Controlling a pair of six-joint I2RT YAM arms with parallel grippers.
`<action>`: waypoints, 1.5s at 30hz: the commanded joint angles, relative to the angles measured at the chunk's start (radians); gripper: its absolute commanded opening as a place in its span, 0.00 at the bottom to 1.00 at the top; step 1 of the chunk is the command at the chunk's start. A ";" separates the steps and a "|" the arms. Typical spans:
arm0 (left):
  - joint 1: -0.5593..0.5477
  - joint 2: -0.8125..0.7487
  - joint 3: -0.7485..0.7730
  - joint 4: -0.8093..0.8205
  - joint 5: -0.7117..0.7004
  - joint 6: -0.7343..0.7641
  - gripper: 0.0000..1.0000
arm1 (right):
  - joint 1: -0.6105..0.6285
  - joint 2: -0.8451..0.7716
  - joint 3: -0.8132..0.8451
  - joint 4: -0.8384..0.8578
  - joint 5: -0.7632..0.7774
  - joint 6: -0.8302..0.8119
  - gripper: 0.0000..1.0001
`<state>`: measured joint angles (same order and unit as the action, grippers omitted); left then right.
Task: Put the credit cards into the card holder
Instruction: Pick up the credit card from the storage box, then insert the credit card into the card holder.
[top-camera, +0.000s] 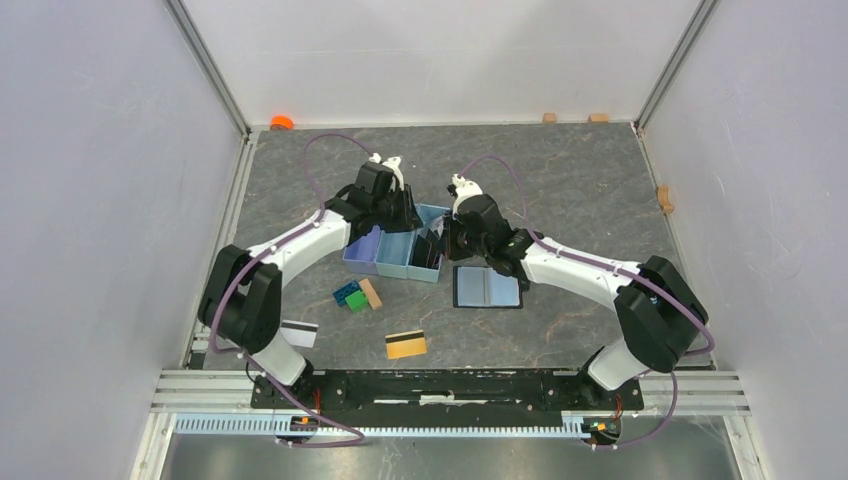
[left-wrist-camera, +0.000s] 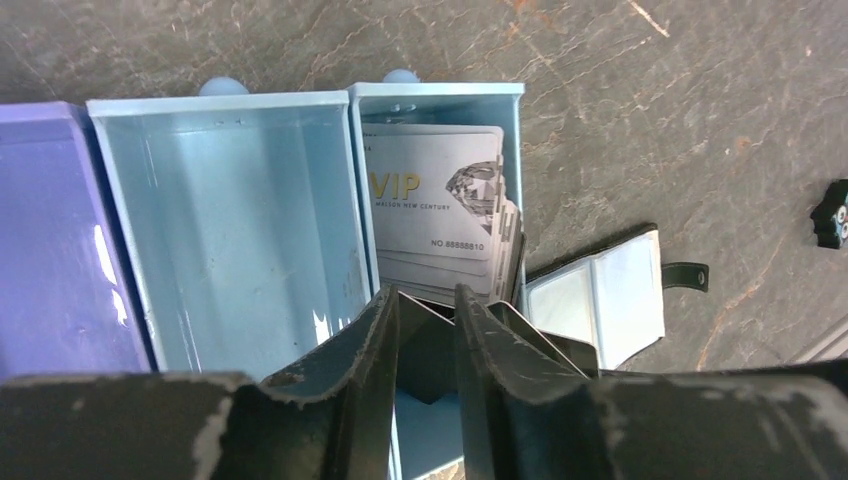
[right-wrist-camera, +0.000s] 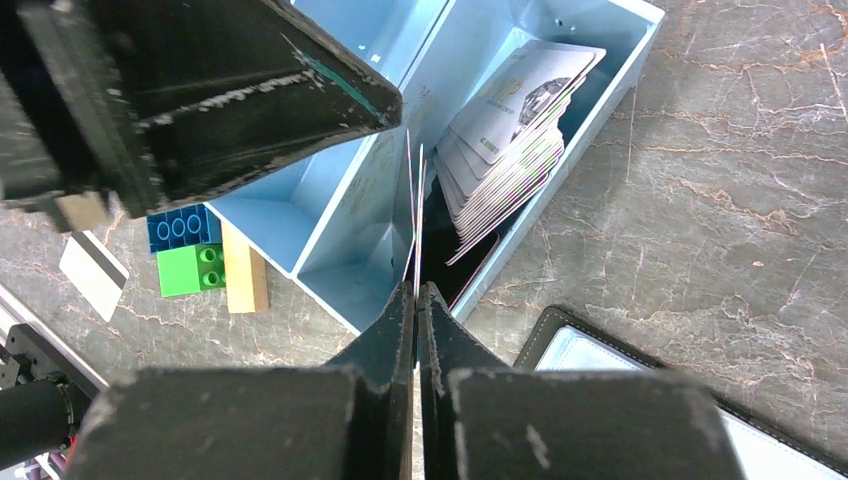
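Note:
The open card holder (top-camera: 487, 287), black with light blue lining, lies flat right of the tray; it also shows in the left wrist view (left-wrist-camera: 600, 295) and the right wrist view (right-wrist-camera: 600, 360). A stack of white credit cards (left-wrist-camera: 430, 200) leans in the tray's right compartment (right-wrist-camera: 510, 130). My right gripper (right-wrist-camera: 416, 288) is shut on two thin cards (right-wrist-camera: 414, 200), seen edge-on, over that compartment (top-camera: 452, 240). My left gripper (left-wrist-camera: 428, 292) hovers over the same compartment (top-camera: 400, 215), fingers slightly apart, a dark card face showing in the gap. A gold card (top-camera: 406, 344) and a white striped card (top-camera: 299, 332) lie near the front.
The three-compartment tray (top-camera: 395, 268), one purple and two light blue sections, sits mid-table (left-wrist-camera: 220, 100) (right-wrist-camera: 270, 215). Green and blue bricks (top-camera: 350, 296) and a tan block (top-camera: 371, 293) lie just in front of it. The two grippers are close together above the tray.

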<state>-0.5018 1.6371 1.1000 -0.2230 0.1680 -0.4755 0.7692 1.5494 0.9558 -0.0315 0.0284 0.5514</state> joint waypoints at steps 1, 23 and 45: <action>0.003 -0.089 0.014 0.015 0.030 -0.014 0.39 | -0.002 -0.055 0.005 0.014 0.020 -0.016 0.00; 0.124 -0.299 -0.006 -0.106 0.547 0.423 0.86 | -0.215 -0.169 0.122 0.024 -0.522 -0.271 0.00; 0.143 -0.367 -0.069 -0.110 0.799 0.495 0.82 | -0.223 -0.044 0.333 -0.287 -0.981 -0.527 0.00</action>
<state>-0.3595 1.2430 1.0237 -0.3397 0.8467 0.0055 0.5423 1.4815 1.2266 -0.2527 -0.8845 0.0917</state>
